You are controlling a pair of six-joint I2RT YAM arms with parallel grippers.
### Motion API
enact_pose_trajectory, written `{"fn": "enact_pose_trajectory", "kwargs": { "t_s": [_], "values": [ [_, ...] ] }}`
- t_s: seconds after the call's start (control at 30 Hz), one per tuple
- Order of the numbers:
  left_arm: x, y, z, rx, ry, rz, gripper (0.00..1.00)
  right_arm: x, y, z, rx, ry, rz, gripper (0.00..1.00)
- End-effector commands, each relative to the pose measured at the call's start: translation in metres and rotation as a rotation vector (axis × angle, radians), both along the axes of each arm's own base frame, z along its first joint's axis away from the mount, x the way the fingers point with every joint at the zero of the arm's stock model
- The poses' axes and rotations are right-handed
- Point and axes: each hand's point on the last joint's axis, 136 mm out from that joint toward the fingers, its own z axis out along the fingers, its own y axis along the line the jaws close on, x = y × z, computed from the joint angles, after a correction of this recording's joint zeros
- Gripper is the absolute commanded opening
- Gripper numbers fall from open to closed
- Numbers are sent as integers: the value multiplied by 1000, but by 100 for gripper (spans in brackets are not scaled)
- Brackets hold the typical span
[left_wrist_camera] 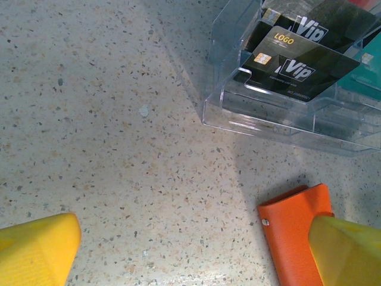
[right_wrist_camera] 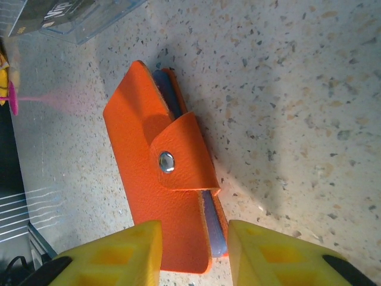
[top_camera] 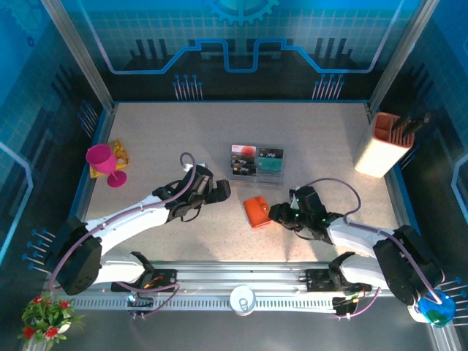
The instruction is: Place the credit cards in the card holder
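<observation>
Black credit cards (left_wrist_camera: 286, 62) in the clear tray (left_wrist_camera: 238, 113) read "LOGO" and "Vip".
My left claw (left_wrist_camera: 190, 250) gapes wide; my right claw (right_wrist_camera: 195, 250) straddles the orange card holder (right_wrist_camera: 149, 179), grip unclear.

From my screen, the speckled pale table (top_camera: 307, 131) carries a clear plastic tray (left_wrist_camera: 280, 122) near its middle. Just in front of it, an orange wallet (top_camera: 257, 212) lies flat with its tab snapped shut. A pink goblet (top_camera: 102, 161) stands far left beside something yellow (top_camera: 119, 151). A white-and-orange pot (top_camera: 380, 150) stands far right.
</observation>
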Motion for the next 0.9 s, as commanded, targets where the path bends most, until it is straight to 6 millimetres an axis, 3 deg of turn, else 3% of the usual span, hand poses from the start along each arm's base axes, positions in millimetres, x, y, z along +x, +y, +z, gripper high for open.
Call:
{"fn": "enact_pose_trajectory", "kwargs": {
  "t_s": [0.0,0.17,0.3,0.47,0.63,0.87],
  "values": [
    [5,-6,7,-15,-22,1,99,-3,7,-3,28,13,16,32],
    [4,-6,6,-12,-22,1,99,1,13,-5,57,14,20,21],
    [4,-5,4,-13,-18,5,99,1,18,-6,89,17,24,0],
    [-1,-6,5,-40,-11,-1,99,-4,26,3,153,6,40,0],
    [0,0,13,-94,-17,85,99,-8,37,29,195,-41,82,0],
    [0,-11,43,-179,-52,37,99,-5,46,88,244,-159,101,0]
  ]
}}
